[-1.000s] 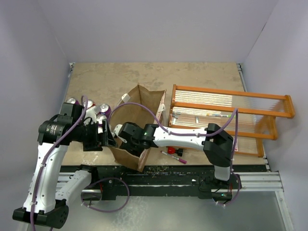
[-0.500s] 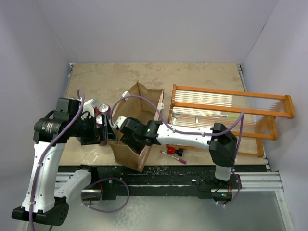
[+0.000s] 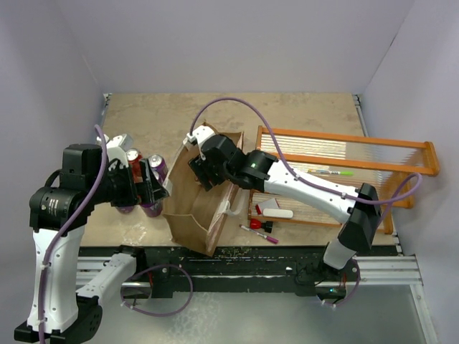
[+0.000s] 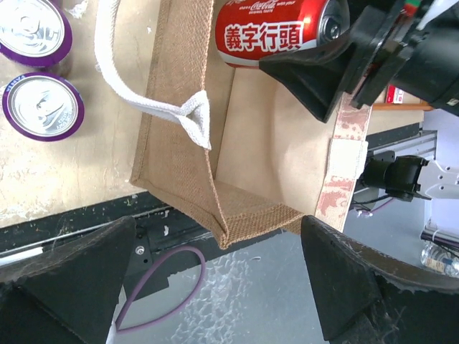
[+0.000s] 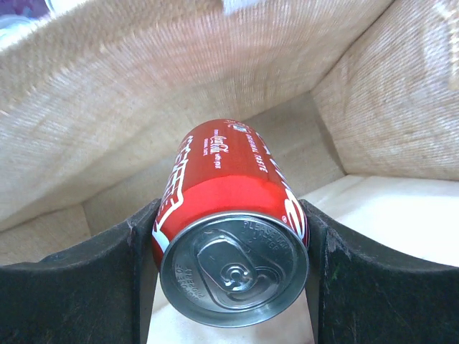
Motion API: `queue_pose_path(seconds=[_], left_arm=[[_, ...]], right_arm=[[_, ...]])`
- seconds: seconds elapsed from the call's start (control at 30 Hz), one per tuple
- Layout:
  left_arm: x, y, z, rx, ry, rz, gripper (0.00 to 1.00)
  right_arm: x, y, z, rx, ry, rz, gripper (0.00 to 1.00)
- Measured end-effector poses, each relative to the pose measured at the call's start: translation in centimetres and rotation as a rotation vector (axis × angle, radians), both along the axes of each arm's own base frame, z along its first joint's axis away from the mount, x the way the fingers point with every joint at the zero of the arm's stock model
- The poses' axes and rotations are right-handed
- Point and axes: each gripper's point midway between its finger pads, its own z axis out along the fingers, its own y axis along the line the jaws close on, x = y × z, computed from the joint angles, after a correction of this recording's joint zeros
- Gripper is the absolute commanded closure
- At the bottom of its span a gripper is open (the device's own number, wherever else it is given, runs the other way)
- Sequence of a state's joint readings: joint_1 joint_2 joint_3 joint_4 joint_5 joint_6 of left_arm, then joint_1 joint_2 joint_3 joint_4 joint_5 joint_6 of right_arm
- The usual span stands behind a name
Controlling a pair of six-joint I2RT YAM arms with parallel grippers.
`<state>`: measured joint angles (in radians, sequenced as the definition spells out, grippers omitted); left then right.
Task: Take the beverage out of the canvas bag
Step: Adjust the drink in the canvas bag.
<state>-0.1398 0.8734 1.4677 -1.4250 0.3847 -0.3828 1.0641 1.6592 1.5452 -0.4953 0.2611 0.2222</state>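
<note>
Left fingers: spread wide and empty, hanging over the near corner of the bag and touching nothing.
Marker: lies on the surface near the front edge, just right of the bag and apart from it.
Bag: stands upright with its mouth open. Neither arm holds its walls, so nothing steadies it.
Handle: a white loop drooping from the rim of the bag's left wall toward the purple cans.
Purple cans: upright on the surface just beside the bag's left wall.
Right fingers: reach into the far end of the bag and clamp the red can across its round side, one finger on each flank.
Red can: the drink to be taken out. It lies sideways in that grip with the bag's walls all round it, so it looks not yet clear of the rim.
Rack: an orange frame to the right of the bag.
Risk, slip: a smooth can pinched on its curve could roll or drop back inside if the lift jerks.
Risk, snag: the can or a finger could catch the rim or a handle and drag the unheld bag up or tip it.
Risk, knock: a bag tipping left would likely topple the purple cans.
</note>
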Motion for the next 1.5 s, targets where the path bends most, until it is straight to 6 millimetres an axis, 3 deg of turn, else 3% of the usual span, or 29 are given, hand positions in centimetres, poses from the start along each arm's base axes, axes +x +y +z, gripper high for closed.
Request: queue_pose_path(seconds=[0.17,0.33,0.47,0.67,0.93,1.1,1.3,1.5], left_arm=[[0.7,-0.1,0.2,-0.003,-0.012,-0.001,0.01],[1.3,-0.4,0.2,-0.010,-0.010,-0.008,0.01],[1.7,-0.7,0.5,-0.026,-0.018,-0.022,0.01],[2.3,-1.2,1.0,-0.052,-0.036,-0.031,0.01],[2.4,-1.3,1.1,-0.064,-0.036,-0.023,0.01],[2.4,-1.3,1.1,-0.064,-0.033,-0.021,0.01],[2.6,-1.3,1.3,-0.064,-0.035,-0.019,0.01],[2.7,-1.4,1.7,-0.065,-0.040,-0.020,0.01]], right_arm=[[0.6,0.5,2.4,0.059,-0.015,-0.009,1.00],[0.8,0.9,2.1,0.028,0.002,-0.012,1.00],[1.5,1.5,0.4,-0.023,0.012,-0.023,1.00],[1.5,0.6,-1.9,-0.106,0.014,-0.005,1.00],[1.9,0.4,-6.5,-0.231,0.033,0.018,1.00],[2.1,0.7,-9.1,-0.264,0.049,0.022,0.79],[2.0,0.5,-11.8,-0.290,0.065,0.023,0.27],[2.7,1.0,-11.4,-0.271,0.029,0.016,0.04]])
